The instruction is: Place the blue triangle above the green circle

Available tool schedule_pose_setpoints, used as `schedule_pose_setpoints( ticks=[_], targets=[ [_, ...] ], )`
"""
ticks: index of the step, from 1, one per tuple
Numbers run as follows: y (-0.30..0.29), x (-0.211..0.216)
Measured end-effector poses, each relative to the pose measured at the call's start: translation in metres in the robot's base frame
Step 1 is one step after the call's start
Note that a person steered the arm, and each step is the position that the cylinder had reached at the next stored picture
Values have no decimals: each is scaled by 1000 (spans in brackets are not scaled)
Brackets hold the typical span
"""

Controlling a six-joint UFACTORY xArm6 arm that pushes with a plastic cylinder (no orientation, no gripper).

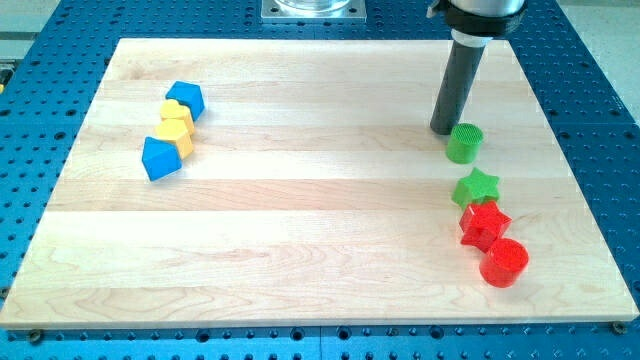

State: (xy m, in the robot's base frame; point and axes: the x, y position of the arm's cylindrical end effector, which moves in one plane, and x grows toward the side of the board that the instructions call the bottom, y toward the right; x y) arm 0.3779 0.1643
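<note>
Pincer: none on this arm, just a rod w/ my tip (443,130) sitting just upper-left of green circle (464,143), holding nothing. Blue triangle (160,158) is lying far off at view's left on tabletop (300,200), bottom of cluster w/ yellow blocks (176,124) & another blue block (186,98). Green star (476,187), red star (484,224), red cylinder (503,263) are trailing below the circle.

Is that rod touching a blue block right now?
No, my tip sits beside the green circle, far from the blue blocks.
</note>
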Motion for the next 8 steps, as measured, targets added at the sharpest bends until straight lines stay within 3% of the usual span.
schedule_pose_setpoints(
  ticks=[2, 3, 5, 6, 7, 8],
  targets=[
    [-2, 47],
    [-66, 28],
    [-257, 117],
    [-385, 84],
    [-386, 42],
    [-341, 37]
  ],
)
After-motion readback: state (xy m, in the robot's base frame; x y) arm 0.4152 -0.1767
